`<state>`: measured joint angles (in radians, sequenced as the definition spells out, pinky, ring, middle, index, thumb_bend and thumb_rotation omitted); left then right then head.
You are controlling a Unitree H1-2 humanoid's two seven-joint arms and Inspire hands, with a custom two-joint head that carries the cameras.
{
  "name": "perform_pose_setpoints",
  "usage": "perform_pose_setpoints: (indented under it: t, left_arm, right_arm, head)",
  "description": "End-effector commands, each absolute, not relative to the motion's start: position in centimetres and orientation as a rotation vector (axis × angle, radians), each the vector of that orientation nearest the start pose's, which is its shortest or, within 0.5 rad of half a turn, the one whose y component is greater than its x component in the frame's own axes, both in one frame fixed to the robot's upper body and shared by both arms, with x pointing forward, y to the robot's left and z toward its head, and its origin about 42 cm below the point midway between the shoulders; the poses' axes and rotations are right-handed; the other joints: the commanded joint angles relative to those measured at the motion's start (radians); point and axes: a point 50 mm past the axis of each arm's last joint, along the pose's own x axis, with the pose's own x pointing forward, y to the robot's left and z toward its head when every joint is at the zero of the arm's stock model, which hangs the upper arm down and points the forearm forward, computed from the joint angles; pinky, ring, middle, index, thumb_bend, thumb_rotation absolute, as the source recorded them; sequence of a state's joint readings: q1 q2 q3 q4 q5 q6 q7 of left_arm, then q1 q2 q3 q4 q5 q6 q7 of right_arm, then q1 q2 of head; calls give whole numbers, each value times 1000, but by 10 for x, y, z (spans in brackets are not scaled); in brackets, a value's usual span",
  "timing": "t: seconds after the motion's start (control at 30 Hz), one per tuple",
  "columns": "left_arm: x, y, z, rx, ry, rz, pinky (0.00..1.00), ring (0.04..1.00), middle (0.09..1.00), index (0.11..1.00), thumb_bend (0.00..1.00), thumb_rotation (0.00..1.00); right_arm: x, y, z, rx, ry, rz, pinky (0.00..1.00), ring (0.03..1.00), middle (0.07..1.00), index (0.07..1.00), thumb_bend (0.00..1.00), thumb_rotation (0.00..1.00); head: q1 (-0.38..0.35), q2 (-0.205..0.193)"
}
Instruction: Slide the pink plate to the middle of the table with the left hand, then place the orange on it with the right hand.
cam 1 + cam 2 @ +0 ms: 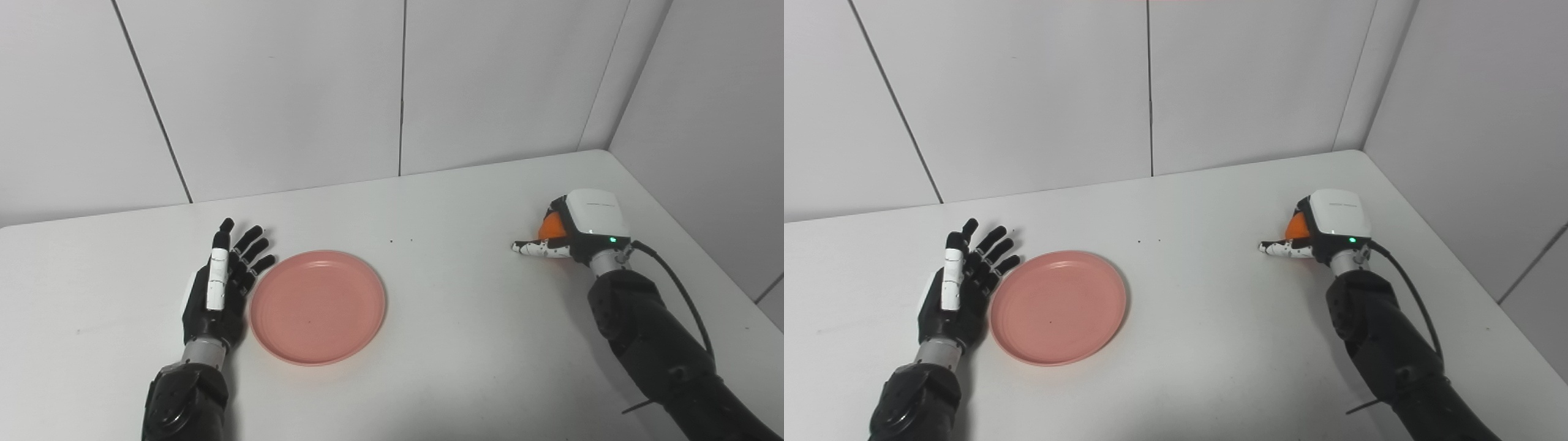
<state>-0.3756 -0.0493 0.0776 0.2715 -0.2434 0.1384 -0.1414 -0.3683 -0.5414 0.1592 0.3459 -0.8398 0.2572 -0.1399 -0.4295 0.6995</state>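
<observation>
Resting beside the pink plate point(318, 306), the left hand point(217, 288) spreads empty fingers; the right hand point(576, 229) covers the orange point(551, 226), grip unclear.

1. The white table point(465, 343) lies bare between the pink plate point(317, 306) and the right hand point(572, 236); a hand could cross this wide middle stretch freely.
2. The left hand point(217, 285), fingers spread, stands on its edge just beside the plate's left rim and blocks any approach to the plate from that side.
3. The plate's near, far and right sides are open.
4. The right hand covers the orange point(551, 226) from the near and right sides; only a small part of the fruit shows.
5. Wall panels point(398, 86) close off the far edge, and a side wall point(710, 122) stands near the right hand, leaving little room on its right.
</observation>
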Motion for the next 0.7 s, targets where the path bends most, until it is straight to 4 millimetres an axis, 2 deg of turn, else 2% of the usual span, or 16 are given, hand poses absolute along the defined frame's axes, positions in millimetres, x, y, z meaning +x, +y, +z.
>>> perform_pose_setpoints:
  t: [0.0, 0.23, 0.4, 0.57, 0.63, 0.67]
  left_arm:
    - [398, 167, 130, -313, 81, -197, 789, 859, 853, 973, 937, 788]
    - [399, 165, 131, -313, 78, -200, 779, 856, 848, 972, 932, 786]
    - [399, 162, 131, -319, 78, -200, 781, 858, 848, 971, 937, 781]
    - [400, 158, 132, -315, 76, -196, 791, 860, 852, 973, 938, 787]
    - [400, 156, 132, -314, 75, -193, 783, 854, 850, 971, 942, 784]
    - [400, 155, 133, -313, 74, -192, 782, 855, 852, 971, 939, 785]
  right_arm:
    - [387, -383, 148, -1410, 154, -163, 185, 239, 291, 349, 583, 506]
    - [390, -382, 159, -1388, 173, -141, 171, 229, 286, 351, 597, 498]
    - [389, -384, 171, -1366, 153, -141, 138, 190, 255, 310, 593, 513]
    - [389, -388, 191, -1377, 36, -150, 134, 187, 255, 321, 583, 535]
    - [390, -391, 204, -1363, 4, -167, 174, 236, 307, 389, 581, 559]
    - [391, -392, 209, -1357, -5, -176, 156, 215, 283, 354, 583, 566]
  head:
    - [1, 0]
    - [1, 3]
    - [11, 4]
    - [47, 8]
    - [63, 11]
    - [63, 11]
